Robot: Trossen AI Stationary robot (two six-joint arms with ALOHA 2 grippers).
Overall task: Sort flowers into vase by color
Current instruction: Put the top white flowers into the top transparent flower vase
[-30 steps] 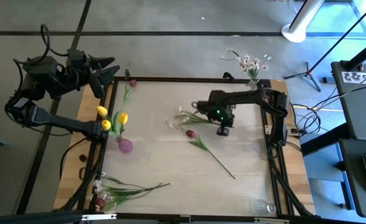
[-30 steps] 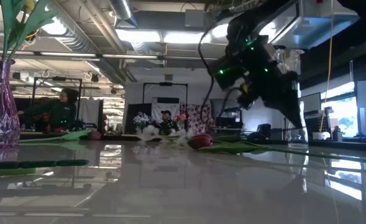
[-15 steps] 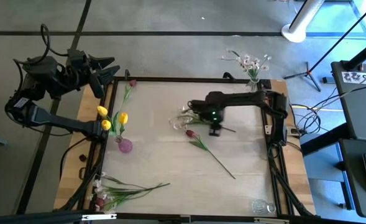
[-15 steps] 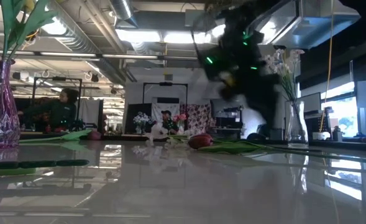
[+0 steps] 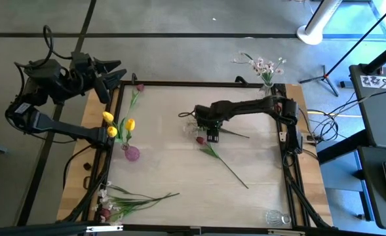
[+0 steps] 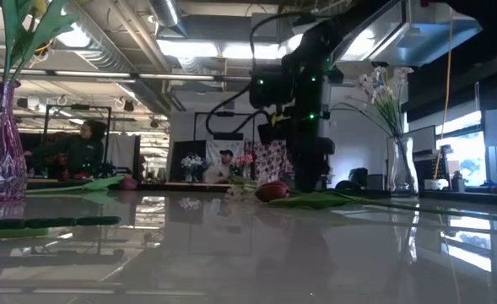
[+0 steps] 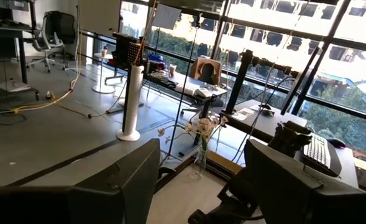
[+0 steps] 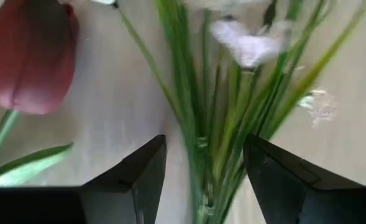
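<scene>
Right gripper [image 5: 206, 128] low over bench [image 5: 265, 177] centre, fingers [image 8: 139, 180] apart astride white-pink spray [image 8: 220, 124] stems, presumably lined up to pinch them; dark red tulip [image 5: 200, 139] at its 6 o'clock; left gripper [image 5: 111, 75] parked apart at 10 o'clock.

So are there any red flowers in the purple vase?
No, the purple vase holds only yellow flowers; a red flower lies on the table by the right pincer.
</scene>
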